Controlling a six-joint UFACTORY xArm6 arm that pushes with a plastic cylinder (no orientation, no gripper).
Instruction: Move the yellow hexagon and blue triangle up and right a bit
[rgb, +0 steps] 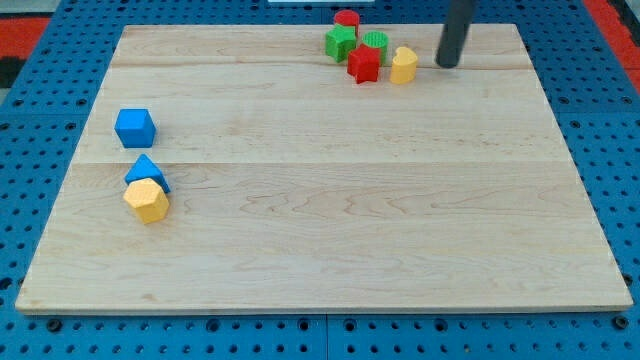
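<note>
The yellow hexagon (148, 200) lies near the left edge of the wooden board (330, 240), touching the blue triangle (147, 171) just above it. My tip (446, 63) is far away at the view's top right, just right of a yellow block (404, 66). It touches no block.
A blue cube (134, 127) sits above the triangle near the left edge. At the top stand a red block (347, 18), a green star-like block (340, 44), a green cylinder (375, 41) and a red star-like block (364, 63), clustered left of the yellow block.
</note>
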